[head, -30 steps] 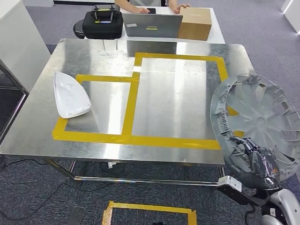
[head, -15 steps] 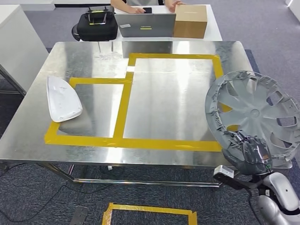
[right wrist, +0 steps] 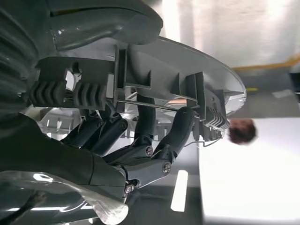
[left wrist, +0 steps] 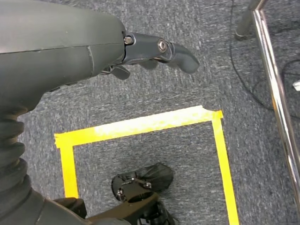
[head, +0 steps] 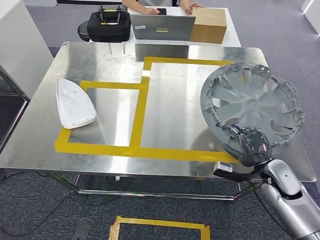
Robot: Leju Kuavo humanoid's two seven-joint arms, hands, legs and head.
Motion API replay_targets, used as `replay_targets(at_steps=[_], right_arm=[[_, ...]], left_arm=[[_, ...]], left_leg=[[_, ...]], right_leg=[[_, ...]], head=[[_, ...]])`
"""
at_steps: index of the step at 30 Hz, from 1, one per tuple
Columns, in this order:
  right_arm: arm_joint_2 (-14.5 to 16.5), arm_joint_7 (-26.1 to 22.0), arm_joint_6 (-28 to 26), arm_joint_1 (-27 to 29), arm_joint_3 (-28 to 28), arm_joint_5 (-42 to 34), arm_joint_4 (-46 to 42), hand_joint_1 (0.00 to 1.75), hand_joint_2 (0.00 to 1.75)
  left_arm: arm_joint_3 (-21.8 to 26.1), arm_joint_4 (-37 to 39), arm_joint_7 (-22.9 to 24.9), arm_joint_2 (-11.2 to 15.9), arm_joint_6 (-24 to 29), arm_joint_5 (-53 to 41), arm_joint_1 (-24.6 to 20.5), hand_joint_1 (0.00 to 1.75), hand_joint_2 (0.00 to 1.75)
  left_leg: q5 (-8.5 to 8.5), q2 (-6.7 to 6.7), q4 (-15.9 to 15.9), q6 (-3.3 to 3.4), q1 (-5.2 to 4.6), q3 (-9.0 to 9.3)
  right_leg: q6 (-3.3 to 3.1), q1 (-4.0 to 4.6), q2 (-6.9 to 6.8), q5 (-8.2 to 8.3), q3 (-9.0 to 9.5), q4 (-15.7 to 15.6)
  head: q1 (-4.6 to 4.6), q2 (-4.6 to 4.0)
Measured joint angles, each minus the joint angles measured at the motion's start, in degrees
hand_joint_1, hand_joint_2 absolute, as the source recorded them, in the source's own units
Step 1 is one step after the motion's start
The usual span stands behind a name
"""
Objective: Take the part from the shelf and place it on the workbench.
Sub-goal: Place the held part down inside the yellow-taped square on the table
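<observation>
The part is a grey plastic wheel cover (head: pixel 251 102), tilted low over the right side of the steel workbench (head: pixel 113 60), above the larger yellow-taped rectangle (head: pixel 188 152). My right hand (head: pixel 249 145) grips its near rim from below; in the right wrist view the dark fingers (right wrist: pixel 141 154) curl under the ribbed rim (right wrist: pixel 198 70) with the thumb on top. I cannot tell whether the cover's far edge touches the table. My left hand (left wrist: pixel 106 42) hangs beside my body over the carpet, fingers loosely extended and holding nothing.
A white curved shell (head: pixel 73 102) lies in the smaller taped area on the left. Behind the bench stand a black case (head: pixel 109 25), a laptop (head: pixel 162 27) and a cardboard box (head: pixel 208 25), with a person's hands (head: pixel 149 10) there. A yellow tape square (left wrist: pixel 141 126) marks the floor.
My right hand has carried the wheel cover left and forward, from beyond the bench's right edge to over the taped rectangle, and tipped it flatter. The head view swayed slightly.
</observation>
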Motion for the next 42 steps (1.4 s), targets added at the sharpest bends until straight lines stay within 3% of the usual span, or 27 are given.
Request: replay_targets(at_steps=[1, 2, 5, 7, 10, 12, 14, 16, 17, 19, 21, 22, 26, 28, 30, 31, 32, 33, 35, 37, 40, 42], right_arm=[[0.1, -0.3, -1.0, -1.5, 1.7, 0.8, 0.9, 1.75, 1.75], [0.3, -0.5, -1.8, -3.1, 3.2, 1.3, 1.6, 1.75, 1.75], [1.3, -0.4, -2.8, -8.0, 7.7, 2.3, 3.0, 1.75, 1.75], [1.9, -0.1, -3.0, -10.3, 10.3, 2.6, 3.7, 1.75, 1.75], [2.3, 0.2, -3.2, -11.8, 12.6, 2.6, 4.4, 1.75, 1.75], [2.4, 0.3, -3.3, -12.5, 13.4, 2.4, 4.8, 1.75, 1.75], [2.5, 0.4, -3.3, -13.2, 14.1, 2.3, 5.2, 0.87, 0.87], [2.7, 0.4, -3.2, -14.2, 15.2, 2.3, 5.7, 0.0, 0.0], [2.9, 0.5, -3.0, -14.9, 15.9, 2.4, 5.9, 0.0, 0.0], [3.3, 0.7, -2.8, -16.4, 16.9, 2.5, 6.4, 0.0, 0.0], [3.5, 1.2, -2.5, -17.7, 17.7, 2.4, 6.9, 0.0, 0.0], [3.5, 1.5, -2.5, -18.1, 18.1, 2.4, 7.2, 0.0, 0.0], [3.5, 2.4, -3.1, -17.9, 19.2, 2.0, 7.5, 0.0, 0.0], [3.5, 3.4, -3.5, -16.9, 19.5, 1.4, 6.7, 0.0, 0.0], [3.5, 4.3, -4.1, -14.7, 19.5, 0.1, 4.7, 0.0, 0.0], [3.5, 4.6, -4.4, -13.1, 19.3, -0.7, 3.2, 0.0, 0.0], [3.5, 4.7, -4.9, -11.4, 19.0, -1.6, 1.3, 0.0, 0.0], [3.5, 4.7, -5.4, -9.6, 18.6, -2.4, -0.9, 0.0, 0.0], [3.5, 4.2, -6.0, -6.2, 17.2, -3.9, -5.8, 0.0, 0.0], [3.5, 2.8, -6.8, -2.4, 15.6, -6.2, -11.3, 0.0, 0.0], [4.5, -0.7, -10.1, 4.9, 12.8, -11.1, -21.4, 0.0, 0.0], [6.3, -3.2, -13.3, 9.8, 11.3, -14.1, -28.9, 0.0, 0.0]], left_arm=[[0.0, 0.0, 0.0, 0.0, -0.1, -0.1, 0.0, 0.0, 1.75], [-0.1, 0.0, 0.0, 0.0, -0.2, -0.2, 0.0, 0.0, 1.75], [-0.1, 0.0, 0.0, 0.0, -0.6, -0.3, -0.3, 0.0, 1.75], [-0.2, 0.0, 0.0, 0.0, -0.7, -0.4, -0.4, 0.0, 1.75], [-0.4, 0.0, 0.0, 0.1, -0.8, -0.4, -0.3, 0.0, 1.75], [-0.5, 0.0, -0.1, 0.1, -0.8, -0.4, -0.3, 0.0, 1.75], [-0.5, 0.0, -0.2, 0.1, -0.8, -0.4, -0.4, 0.0, 1.75], [-0.5, 0.0, -0.5, 0.1, -1.0, -0.4, -0.2, 0.0, 1.75], [-0.5, 0.0, -0.6, 0.1, -1.1, -0.4, -0.2, 0.0, 1.75], [-0.5, 0.0, -0.7, 0.1, -1.3, -0.4, -0.2, 0.0, 0.87], [-0.5, 0.0, -0.6, 0.2, -1.2, -0.3, -0.3, 0.0, 0.0], [-0.5, 0.0, -0.6, 0.2, -1.2, -0.1, -0.3, 0.0, 0.0], [-0.5, 0.0, 0.1, 0.2, -1.2, 0.6, -0.1, 0.0, 0.0], [-0.5, 0.0, 0.4, 0.3, -1.1, 0.9, -0.1, 0.0, 0.0], [-0.4, 0.0, 0.4, 0.4, -1.3, 1.3, -0.1, 0.0, 0.0], [-0.4, 0.0, 0.4, 0.4, -1.4, 1.6, 0.0, 0.0, 0.0], [-0.4, 0.0, 0.4, 0.4, -1.6, 1.7, 0.1, 0.0, 0.0], [-0.4, 0.0, 0.3, 0.4, -1.8, 1.8, 0.2, 0.0, 0.0], [-0.4, 0.0, 0.3, 0.4, -2.0, 2.0, 0.3, 0.0, 0.0], [-0.3, 0.0, 0.1, 0.4, -2.0, 2.1, 0.4, 0.0, 0.0], [0.0, 0.0, -0.7, 0.2, -1.8, 2.8, 0.8, 0.0, 0.0], [0.4, 0.0, -1.3, 0.1, -1.6, 3.3, 1.2, 0.0, 0.0]], left_leg=[[-0.03, -0.04, 0.0, -0.01, 0.01, 0.05], [-0.11, -0.1, 0.1, -0.08, 0.07, 0.14], [-0.75, -0.27, 1.0, -0.81, 0.16, 0.15], [-1.04, -0.4, 1.7, -1.38, -0.03, -0.37], [-1.35, -0.5, 2.3, -1.97, -0.01, -0.83], [-3.39, -0.44, 5.6, -2.61, 0.14, -2.24], [-6.78, -0.39, 13.0, -3.12, 0.37, -5.73], [-8.12, -0.38, 18.5, -3.24, 0.55, -8.65], [-7.19, -0.38, 18.4, -3.15, 0.58, -8.82], [-2.76, -0.38, 12.2, -2.67, 0.56, -6.33], [0.01, -0.38, 5.2, -2.19, 0.38, -3.28], [0.2, -0.4, 3.5, -2.05, 0.29, -2.55], [0.0, -0.51, 2.1, -1.26, 0.44, -2.01], [0.27, -0.49, 1.7, -0.67, 0.58, -1.71], [0.36, -0.5, 1.7, -0.37, 0.42, -1.7], [0.4, -0.53, 1.7, -0.3, 0.33, -1.7], [0.41, -0.58, 1.8, -0.27, 0.25, -1.7], [0.41, -0.64, 1.8, -0.26, 0.2, -1.69], [0.38, -0.75, 1.9, -0.31, 0.07, -1.71], [0.36, -0.82, 2.1, -0.59, -0.15, -1.9], [0.43, -0.88, 2.3, -1.39, -0.06, -2.06], [-1.58, -0.78, 3.9, -2.19, 0.1, -2.44]], right_leg=[[0.16, -0.05, -0.01, 0.15, -0.95, 1.6], [0.31, -0.15, -0.04, 1.48, -0.87, 0.8], [0.68, -0.54, -0.06, 7.3, 3.71, -9.6], [0.09, -0.46, 0.01, 7.68, 5.49, -13.0], [-1.18, -0.36, -0.13, 7.31, 5.68, -13.3], [-1.8, -0.53, -0.29, 7.3, 5.89, -13.4], [-2.16, -0.48, -0.39, 7.19, 5.99, -13.4], [-2.28, -0.41, -0.3, 7.08, 6.09, -13.4], [-2.3, -0.4, -0.2, 7.01, 6.21, -13.4], [-2.18, -0.38, 0.01, 6.78, 6.68, -13.4], [-1.8, -0.17, 0.06, 6.52, 6.94, -13.4], [-1.56, -0.07, 0.03, 6.48, 6.92, -13.4], [-0.44, -0.05, -0.2, 5.86, 6.56, -13.3], [-0.21, -0.07, -0.2, 3.27, 4.4, -8.9], [-0.12, -0.01, -0.18, 0.11, 0.68, -1.4], [-0.1, 0.03, -0.18, -0.49, -0.67, 1.2], [-0.13, 0.08, -0.18, -0.05, -1.11, 1.7], [-0.25, 0.13, -0.18, 1.41, -0.4, 0.0], [-0.73, 0.27, -0.22, 5.13, 3.2, -7.6], [-1.18, 0.49, -0.24, 6.93, 6.04, -13.0], [-1.82, 0.65, -0.29, 7.44, 6.64, -14.0], [-2.51, 0.41, -0.46, 7.96, 6.5, -14.2]], head=[[0.05, 0.0], [0.1, 0.0], [0.19, 0.0], [0.22, 0.0], [0.13, 0.0], [-0.06, 0.0], [-0.21, 0.0], [-0.2, 0.0], [-0.21, -0.01], [-0.22, -0.01], [-0.21, 0.0], [-0.18, 0.0], [-0.11, 0.0], [0.06, 0.0], [0.17, 0.0], [0.17, 0.0], [0.19, 0.0], [0.18, 0.0], [0.17, 0.0], [0.13, 0.0], [0.14, 0.0], [0.01, 0.0]])
